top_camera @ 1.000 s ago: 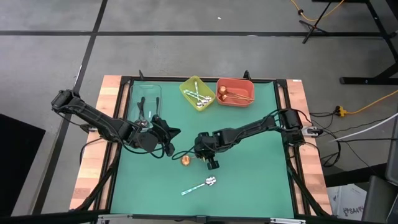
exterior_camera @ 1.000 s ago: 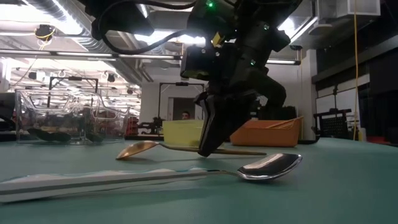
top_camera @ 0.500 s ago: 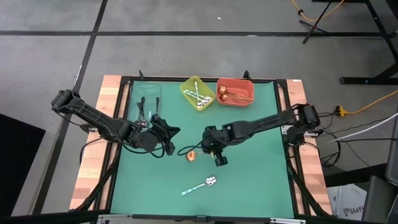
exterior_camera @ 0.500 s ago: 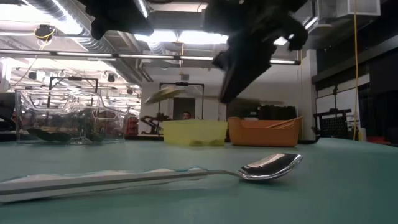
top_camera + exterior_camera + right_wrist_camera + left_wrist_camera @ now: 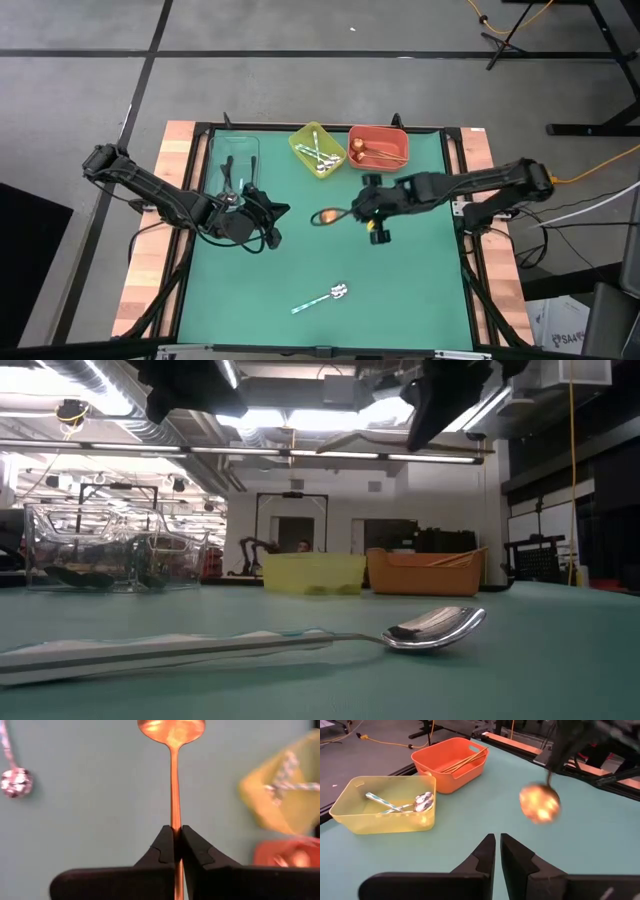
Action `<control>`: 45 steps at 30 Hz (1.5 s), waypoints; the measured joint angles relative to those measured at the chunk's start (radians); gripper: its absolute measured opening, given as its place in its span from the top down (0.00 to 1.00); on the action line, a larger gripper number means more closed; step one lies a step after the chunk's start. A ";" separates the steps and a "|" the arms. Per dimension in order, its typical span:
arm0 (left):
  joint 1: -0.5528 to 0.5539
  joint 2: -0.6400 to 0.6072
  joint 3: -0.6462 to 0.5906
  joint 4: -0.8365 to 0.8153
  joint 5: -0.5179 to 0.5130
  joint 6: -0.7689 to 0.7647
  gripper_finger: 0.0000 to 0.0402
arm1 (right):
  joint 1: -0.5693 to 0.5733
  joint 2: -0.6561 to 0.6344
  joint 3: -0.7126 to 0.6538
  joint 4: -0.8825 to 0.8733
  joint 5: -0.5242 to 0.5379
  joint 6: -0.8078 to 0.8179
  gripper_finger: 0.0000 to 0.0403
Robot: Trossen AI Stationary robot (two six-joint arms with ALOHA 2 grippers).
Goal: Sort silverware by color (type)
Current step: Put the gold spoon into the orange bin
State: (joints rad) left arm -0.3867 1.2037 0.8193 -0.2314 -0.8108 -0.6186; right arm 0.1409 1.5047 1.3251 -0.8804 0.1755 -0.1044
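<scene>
A: Bench (image 5: pixel 400 290) status? Room?

B: Green mat, grey floor around. Clear bin (image 5: pixel 233 160), yellow bin (image 5: pixel 318 150), orange bin (image 5: pixel 378 147) along far edge.

A: Claws?

B: Right claw (image 5: pixel 360 210) clamps copper spoon (image 5: pixel 327 215) aloft mid-bench. Left claw (image 5: pixel 277 211) clenched, empty. Teal-handled spoon (image 5: pixel 320 298) lies near front.

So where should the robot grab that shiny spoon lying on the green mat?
Probably mid-handle, from straight above. The silver spoon lies flat and alone on the green mat, its pale handle long and slim and its bowl rounded and glossy, so likely slippery. Fingers set across the handle should close on its narrow sides. The right gripper is busy holding the copper spoon.
</scene>
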 joint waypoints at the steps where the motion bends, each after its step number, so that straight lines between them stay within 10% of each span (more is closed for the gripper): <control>1: 0.000 0.000 0.000 0.000 0.000 0.000 0.94 | -0.013 -0.017 0.000 -0.014 0.008 0.003 1.00; 18: 0.000 0.000 0.000 0.000 0.000 0.000 0.94 | -0.484 -0.113 0.000 -0.133 0.075 -0.143 1.00; 28: 0.000 0.000 0.000 0.000 0.000 0.000 0.94 | -0.785 -0.111 -0.069 -0.026 -0.111 -0.219 1.00; 45: 0.000 0.000 0.000 0.000 -0.002 0.001 0.94 | -0.881 -0.018 -0.429 0.371 -0.195 -0.297 1.00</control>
State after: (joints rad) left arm -0.3864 1.2041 0.8196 -0.2317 -0.8125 -0.6180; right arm -0.7406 1.4872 0.8959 -0.5091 -0.0193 -0.4011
